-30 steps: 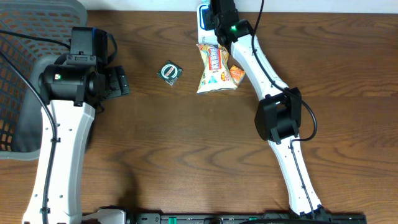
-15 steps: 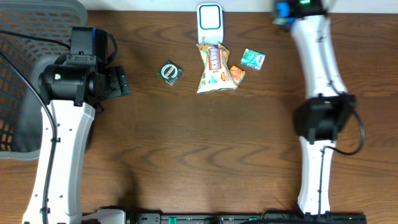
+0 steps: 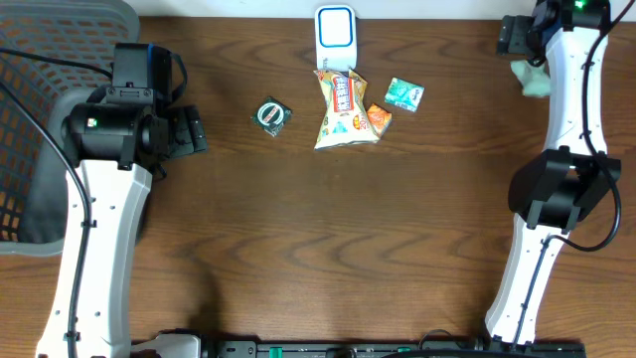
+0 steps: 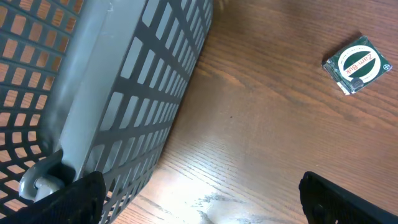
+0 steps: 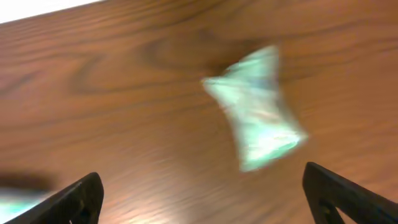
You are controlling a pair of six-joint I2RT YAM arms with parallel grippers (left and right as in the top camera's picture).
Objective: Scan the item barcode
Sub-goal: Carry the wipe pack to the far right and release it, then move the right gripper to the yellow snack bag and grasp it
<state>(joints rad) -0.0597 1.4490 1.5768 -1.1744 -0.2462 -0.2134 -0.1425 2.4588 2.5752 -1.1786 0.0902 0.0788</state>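
2 hands gape; pale packet [image 5: 258, 112] lies free.

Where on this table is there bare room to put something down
Bare wood runs across the whole near half, between the two arms, below the snack bag. Another patch lies between the teal packet and the pale green packet. It is crowded around the scanner, and the basket fills the left edge.

Basket [image 3: 40, 119] walls left; bare table [image 3: 318, 249] centre.

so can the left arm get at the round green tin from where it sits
Probably yes: the green tin lies alone on bare table just beyond the open left gripper, with nothing between them.
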